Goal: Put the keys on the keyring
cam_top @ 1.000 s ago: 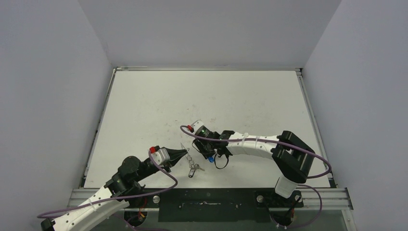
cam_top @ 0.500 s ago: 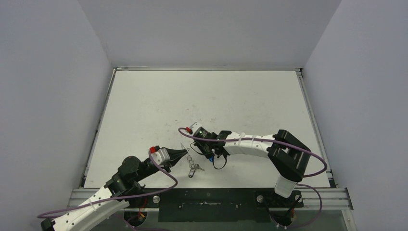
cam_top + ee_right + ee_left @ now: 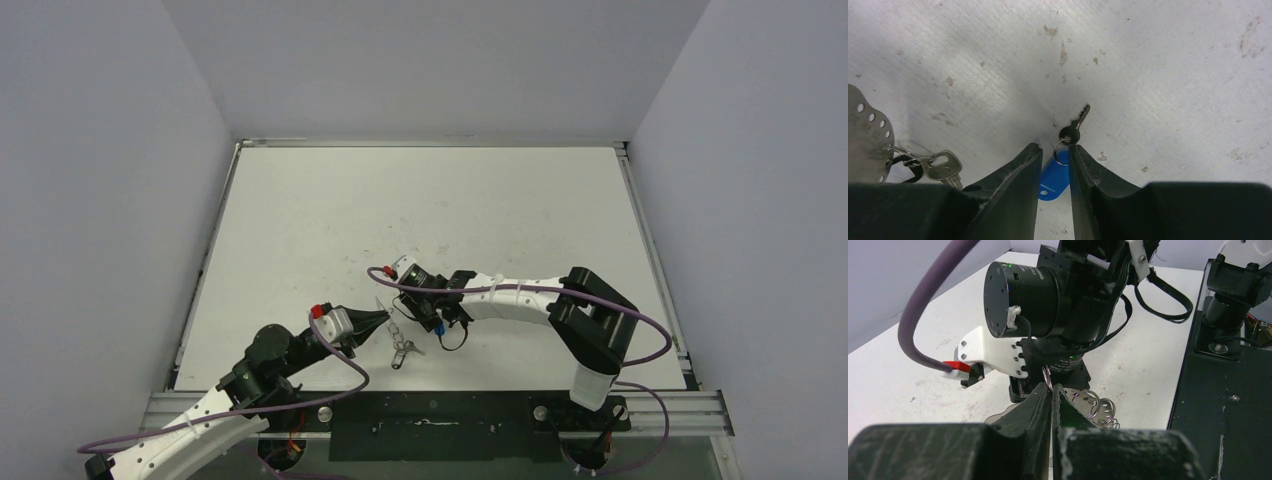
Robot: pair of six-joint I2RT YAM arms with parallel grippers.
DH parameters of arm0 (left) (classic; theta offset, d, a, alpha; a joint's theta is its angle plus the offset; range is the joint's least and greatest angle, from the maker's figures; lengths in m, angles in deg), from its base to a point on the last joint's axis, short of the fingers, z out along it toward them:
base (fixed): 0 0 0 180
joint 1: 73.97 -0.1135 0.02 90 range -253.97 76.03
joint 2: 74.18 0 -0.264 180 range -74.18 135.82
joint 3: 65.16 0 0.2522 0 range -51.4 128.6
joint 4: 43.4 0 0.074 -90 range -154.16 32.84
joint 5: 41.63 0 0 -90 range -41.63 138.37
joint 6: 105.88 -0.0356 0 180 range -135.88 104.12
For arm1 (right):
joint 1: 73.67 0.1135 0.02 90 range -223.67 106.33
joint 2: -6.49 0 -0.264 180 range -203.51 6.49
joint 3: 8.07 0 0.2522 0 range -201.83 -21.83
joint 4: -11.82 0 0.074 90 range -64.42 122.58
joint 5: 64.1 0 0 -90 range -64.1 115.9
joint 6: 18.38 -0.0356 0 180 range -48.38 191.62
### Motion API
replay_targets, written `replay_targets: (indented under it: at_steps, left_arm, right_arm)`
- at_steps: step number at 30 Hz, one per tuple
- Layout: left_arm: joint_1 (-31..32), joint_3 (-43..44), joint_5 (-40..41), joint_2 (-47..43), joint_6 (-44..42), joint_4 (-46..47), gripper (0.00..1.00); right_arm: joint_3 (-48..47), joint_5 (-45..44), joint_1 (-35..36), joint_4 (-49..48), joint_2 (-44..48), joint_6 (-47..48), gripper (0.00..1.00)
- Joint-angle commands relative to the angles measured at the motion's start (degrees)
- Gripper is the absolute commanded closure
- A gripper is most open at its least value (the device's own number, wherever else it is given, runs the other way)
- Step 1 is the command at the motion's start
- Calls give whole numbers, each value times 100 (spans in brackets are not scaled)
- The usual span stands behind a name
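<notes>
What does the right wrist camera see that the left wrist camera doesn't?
Only the right wrist view shows a small dark-headed key ringed to a blue tag between the right gripper fingers, and a silver key. Only the left wrist view shows the left gripper pinching the keyring, with the right arm's wrist beyond. Both show the keyring's holed plate with wire loops and the white table.

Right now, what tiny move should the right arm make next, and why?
Probably squeeze the right gripper firmly on the blue tag, then lift. Its fingers straddle the tag, but no sure grip shows. The small key ringed to the tag lies on the table, not yet on the keyring, which the shut left gripper pinches nearby.
</notes>
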Motion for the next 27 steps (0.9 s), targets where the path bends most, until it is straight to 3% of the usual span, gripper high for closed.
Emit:
replay_targets:
  at_steps: [1,9,18,27]
  left_arm:
    - [4,124,-25,-68,-10,251,100]
    - [0,123,-18,-67,-27,263,100]
    - [4,101,-25,-56,-26,247,100]
    - [2,110,-76,2,-27,219,100]
  right_arm:
    - [-231,-216,43,37,-137,8,74]
    - [-267,-379,44,154,-41,-31,99]
    - [-284,-273,-26,402,480,38,100]
    - [93,1243,-649,279,1468,217,100]
